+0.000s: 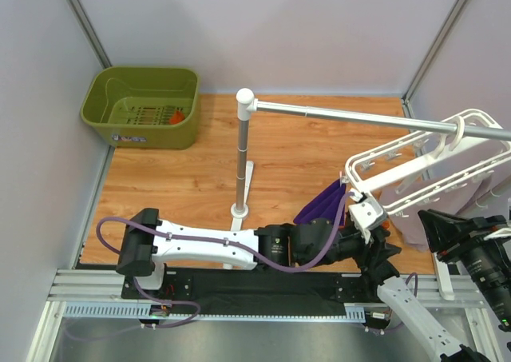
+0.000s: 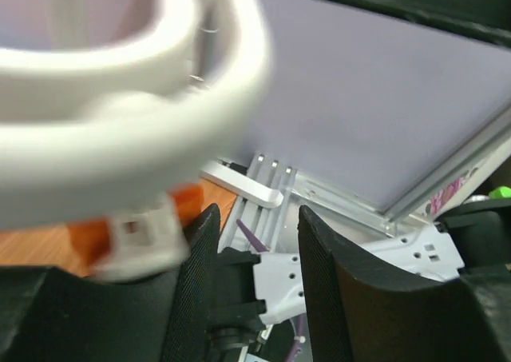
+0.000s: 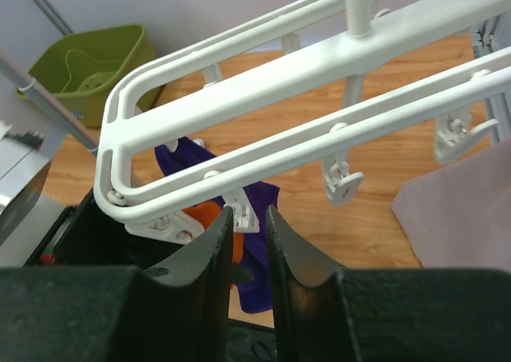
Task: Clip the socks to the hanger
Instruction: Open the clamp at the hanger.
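- A sock (image 3: 209,216) is seen under the hanger's (image 3: 319,66) corner, at a clip (image 3: 243,218).
- The right end effector (image 3: 247,212) is set narrow short of that clip; it is not pinched yet.
- The left end effector (image 2: 251,274) is held half-wide, empty, beside the sock.
- The clip should be squeezed fully before the sock's edge is fed deep.
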Robot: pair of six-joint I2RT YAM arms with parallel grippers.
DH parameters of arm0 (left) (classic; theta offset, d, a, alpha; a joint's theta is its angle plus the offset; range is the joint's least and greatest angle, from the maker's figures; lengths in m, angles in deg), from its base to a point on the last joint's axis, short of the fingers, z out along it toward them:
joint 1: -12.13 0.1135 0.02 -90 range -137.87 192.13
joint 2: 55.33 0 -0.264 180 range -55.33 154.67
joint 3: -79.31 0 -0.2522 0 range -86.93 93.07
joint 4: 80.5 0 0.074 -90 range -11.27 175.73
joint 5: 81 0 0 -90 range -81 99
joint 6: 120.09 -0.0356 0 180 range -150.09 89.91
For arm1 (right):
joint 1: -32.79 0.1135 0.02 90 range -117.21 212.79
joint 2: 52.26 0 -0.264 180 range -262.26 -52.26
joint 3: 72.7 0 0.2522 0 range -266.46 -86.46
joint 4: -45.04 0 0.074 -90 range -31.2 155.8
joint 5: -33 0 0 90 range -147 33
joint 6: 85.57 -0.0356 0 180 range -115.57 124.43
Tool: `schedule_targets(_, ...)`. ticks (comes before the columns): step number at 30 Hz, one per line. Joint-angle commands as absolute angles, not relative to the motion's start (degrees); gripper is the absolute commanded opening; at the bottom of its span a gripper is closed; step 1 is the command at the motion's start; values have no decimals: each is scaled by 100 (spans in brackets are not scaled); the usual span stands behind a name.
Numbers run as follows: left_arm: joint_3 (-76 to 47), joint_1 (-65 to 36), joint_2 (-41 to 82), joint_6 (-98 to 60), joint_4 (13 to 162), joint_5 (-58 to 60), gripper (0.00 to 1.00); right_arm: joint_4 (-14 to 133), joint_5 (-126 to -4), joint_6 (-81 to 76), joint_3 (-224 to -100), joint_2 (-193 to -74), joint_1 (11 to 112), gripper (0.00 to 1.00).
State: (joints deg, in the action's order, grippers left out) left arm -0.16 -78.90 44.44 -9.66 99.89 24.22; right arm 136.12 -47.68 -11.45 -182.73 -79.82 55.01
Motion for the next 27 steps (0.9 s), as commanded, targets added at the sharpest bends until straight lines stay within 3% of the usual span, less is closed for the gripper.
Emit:
schedule_targets(1, 185, -7595, 4346, -601, 9945, 2333, 52, 14230, -5313, -876, -18147, -8031, 5503, 24)
schedule_targets(9, -237, -7208, 3907, -627, 9813, 2438, 52, 14046, -5621, -875, -17901, -8065, 5494, 25)
schedule_targets(19, -606, -6883, 3292, -627, 9453, 2482, 52, 13379, -6156, -630, -17391, -8171, 5512, 52)
schedule_targets(27, -527, -6785, 3300, -583, 9259, 2289, 52, 12982, -5902, -507, -17198, -8258, 5503, 57)
